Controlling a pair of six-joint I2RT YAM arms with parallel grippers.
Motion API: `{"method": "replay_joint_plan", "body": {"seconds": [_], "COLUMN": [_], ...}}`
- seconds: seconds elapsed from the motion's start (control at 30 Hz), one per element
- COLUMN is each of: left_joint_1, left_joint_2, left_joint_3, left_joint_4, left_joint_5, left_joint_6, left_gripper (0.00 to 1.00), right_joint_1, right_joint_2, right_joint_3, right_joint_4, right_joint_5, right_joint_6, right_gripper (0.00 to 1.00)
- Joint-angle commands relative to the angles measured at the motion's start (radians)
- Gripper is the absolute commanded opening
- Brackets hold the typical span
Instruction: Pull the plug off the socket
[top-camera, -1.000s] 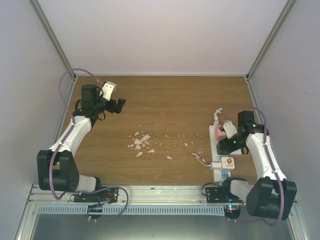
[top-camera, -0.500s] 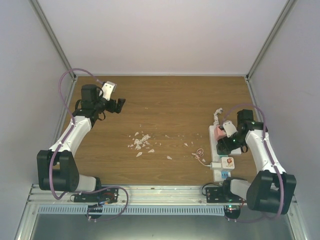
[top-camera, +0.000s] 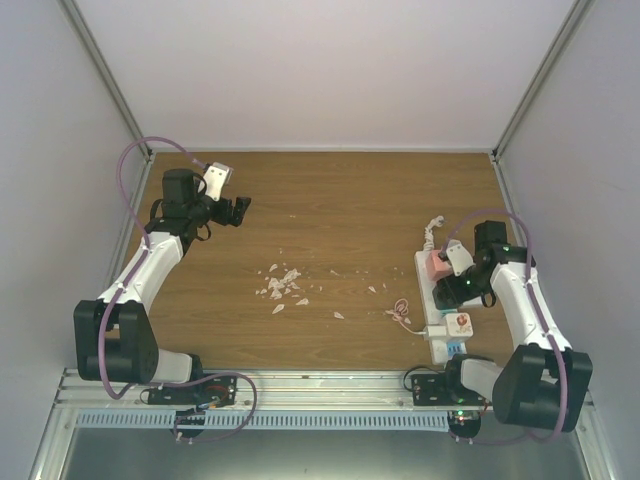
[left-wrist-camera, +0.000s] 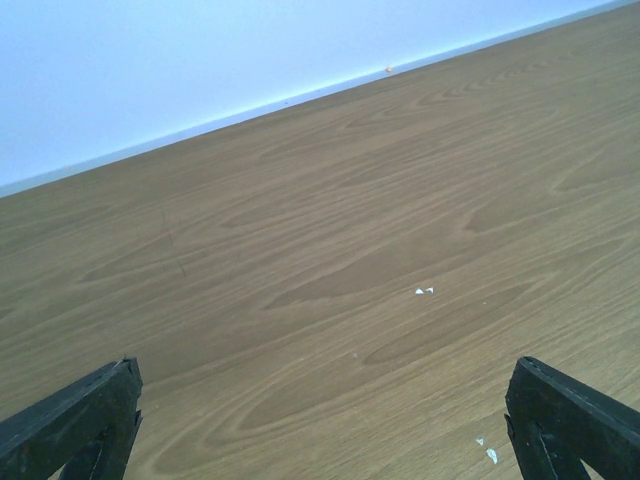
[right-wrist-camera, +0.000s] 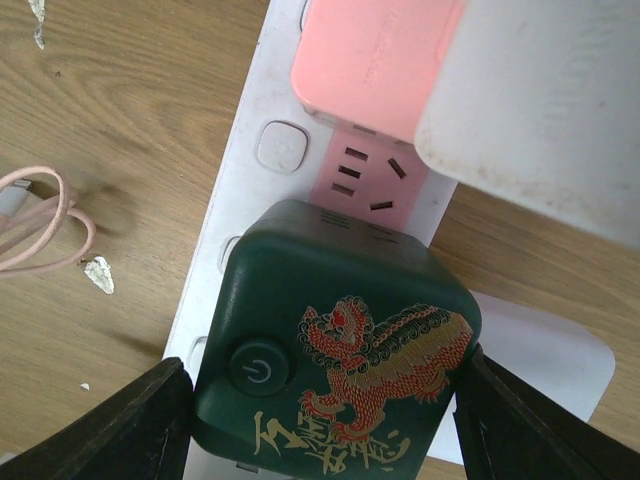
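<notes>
— Since right gripper (right-wrist-camera: 322, 362) is clamped on both flanks of the green cube plug (right-wrist-camera: 340, 330) (lower centre, right wrist view), pull straight?
— Yes. Looks rigid, smooth shell; hold low, power strip (right-wrist-camera: 238, 215) may lift.

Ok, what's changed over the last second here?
Barely anything. The right arm shifted slightly, and the near end of the socket seems nudged with it. The right gripper stays clamped around the green plug, which still sits in the socket. The left gripper hangs open over the table as before; the paper scraps haven't moved.
</notes>
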Motion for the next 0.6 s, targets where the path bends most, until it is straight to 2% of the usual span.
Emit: {"method": "replay_joint_plan", "body": {"seconds": [0.0, 0.57], "left_joint_1": [-0.008, -0.008], "left_joint_2": [-0.002, -0.003], "left_joint_3": [0.005, 0.012], "left_joint_4": [0.048, 0.041], "left_joint_5": [-0.002, 0.019], "left_joint_6": [-0.009, -0.014], "left_gripper": [0.99, 0.99], "right_joint_1": [-0.001, 0.059], "right_joint_2": [0.055, 0.206], "right_joint_3": [-0.023, 0.093], "right_joint_4": [0.036, 0.086], "right_joint_5": [-0.033, -0.186], "right_joint_6": [-0.029, -0.149], "right_gripper": [0.64, 0.62]}}
